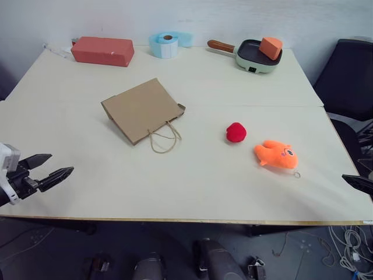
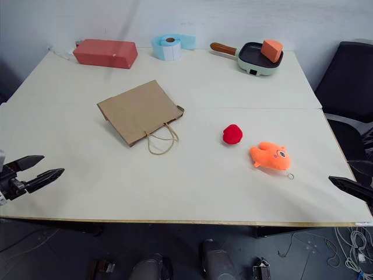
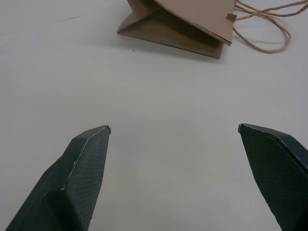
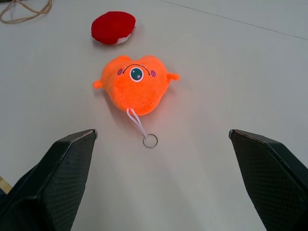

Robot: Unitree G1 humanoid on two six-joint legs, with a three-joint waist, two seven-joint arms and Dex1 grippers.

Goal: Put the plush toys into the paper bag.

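Plush toys lie on the right half of the pale worktop (image 1: 192, 186): the small round red plush (image 1: 235, 132) sits near the middle, and the larger orange plush animal (image 1: 277, 154) rests just right of it and a little nearer, the two close but not touching. From the orange toy a short white cord leads to a metal keyring (image 4: 150, 141) lying flat on the surface on its near side. The brown paper bag (image 1: 141, 109) lies on its side left of centre, well apart from both toys, with its mouth turned toward the right and its twisted-paper handles (image 1: 165, 138) looped out flat toward the near edge. The left gripper (image 1: 45, 167) hangs at the near left corner, above the worktop's edge, its two black fingers (image 3: 82, 173) spread wide with nothing between them; in its wrist view the bag lies ahead across bare surface. The right gripper (image 4: 161, 144) is at the near right edge, its fingers (image 4: 62, 173) likewise spread wide and empty, with the orange toy and its keyring lying ahead between them, untouched. Along the far edge stand a red brick-shaped block (image 1: 102, 51), a roll of light-blue tape (image 1: 166, 44), and a green pan (image 1: 256, 56) with a brown handle holding an orange wedge-shaped block (image 1: 270, 46). A dark chair (image 1: 349, 76) stands beyond the right side.
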